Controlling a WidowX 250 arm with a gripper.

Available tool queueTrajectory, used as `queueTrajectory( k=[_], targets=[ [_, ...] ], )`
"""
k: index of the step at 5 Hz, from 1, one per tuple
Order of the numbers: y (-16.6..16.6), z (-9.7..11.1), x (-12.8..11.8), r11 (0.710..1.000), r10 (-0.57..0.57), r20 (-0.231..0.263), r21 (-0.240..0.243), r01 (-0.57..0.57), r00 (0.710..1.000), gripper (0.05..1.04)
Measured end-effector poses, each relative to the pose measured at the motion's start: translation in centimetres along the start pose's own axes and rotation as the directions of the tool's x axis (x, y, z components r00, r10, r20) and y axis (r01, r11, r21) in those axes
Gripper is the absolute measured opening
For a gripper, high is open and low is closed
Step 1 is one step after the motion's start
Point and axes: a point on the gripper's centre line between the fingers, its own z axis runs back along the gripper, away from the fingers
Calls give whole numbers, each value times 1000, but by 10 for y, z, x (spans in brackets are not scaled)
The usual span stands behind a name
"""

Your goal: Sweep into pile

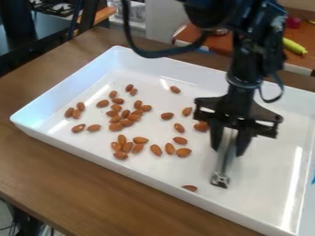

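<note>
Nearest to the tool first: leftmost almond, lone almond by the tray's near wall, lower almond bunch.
1. Lone almond, lower left of the tool
2. Lower almond bunch, farther left
3. Leftmost almond, toward the tray's left end

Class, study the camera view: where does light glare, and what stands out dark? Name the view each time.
Camera view: a long streak of glare runs down the right side of the white tray, and a smaller bright patch lies beside a lone almond towards the far side; camera view: the black pincer stands out dark against the tray.
</note>
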Motion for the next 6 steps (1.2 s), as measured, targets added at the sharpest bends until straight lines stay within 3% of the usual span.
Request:
queueTrajectory(
  k=[2,3,4,5,6],
  targets=[
    [42,-6,18,997,-68,86,31,65,994,381],
    [65,-9,26,993,-103,106,73,95,989,381],
    [96,-11,33,978,-162,90,145,148,983,381],
    [137,-15,35,951,-200,26,247,188,979,381],
    [150,-17,36,909,-265,-48,319,266,963,381]
  ],
)
